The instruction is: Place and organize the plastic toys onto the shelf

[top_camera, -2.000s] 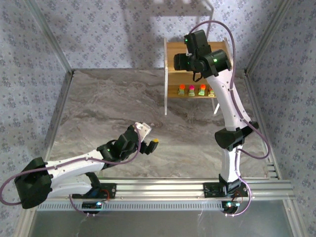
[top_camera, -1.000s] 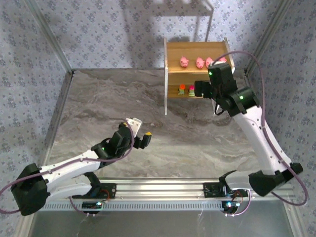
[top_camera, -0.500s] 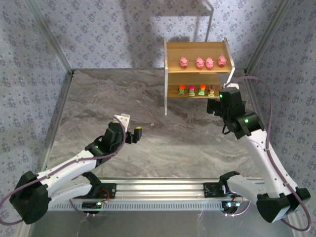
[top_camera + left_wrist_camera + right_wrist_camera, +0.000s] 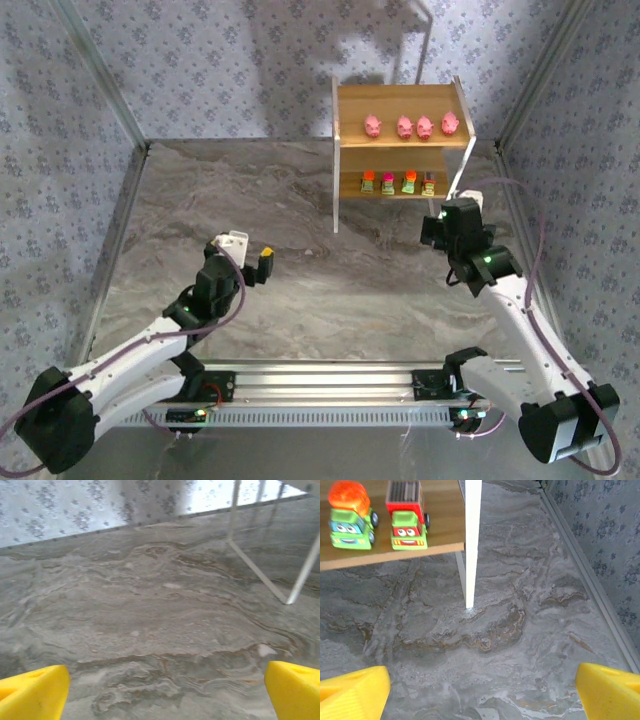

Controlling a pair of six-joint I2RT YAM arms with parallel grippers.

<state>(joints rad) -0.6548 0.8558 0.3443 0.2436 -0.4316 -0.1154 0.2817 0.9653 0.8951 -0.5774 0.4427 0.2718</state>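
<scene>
The left arm is stretching low from the near left, its left gripper [image 4: 250, 252] gaping wide with nothing between the yellow fingertips [image 4: 32, 692]; the right arm is bending upward at the right, its right gripper [image 4: 480, 695] likewise gaping empty

Four pigs [image 4: 404, 127] on upper board of shelf [image 4: 352, 108], four blocky toys [image 4: 409, 182] on lower board

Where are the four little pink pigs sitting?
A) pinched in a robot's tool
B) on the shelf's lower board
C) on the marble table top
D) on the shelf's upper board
D: the pink pigs stand in a row on the upper board of the shelf, above the blocky toys on the lower board.
</scene>
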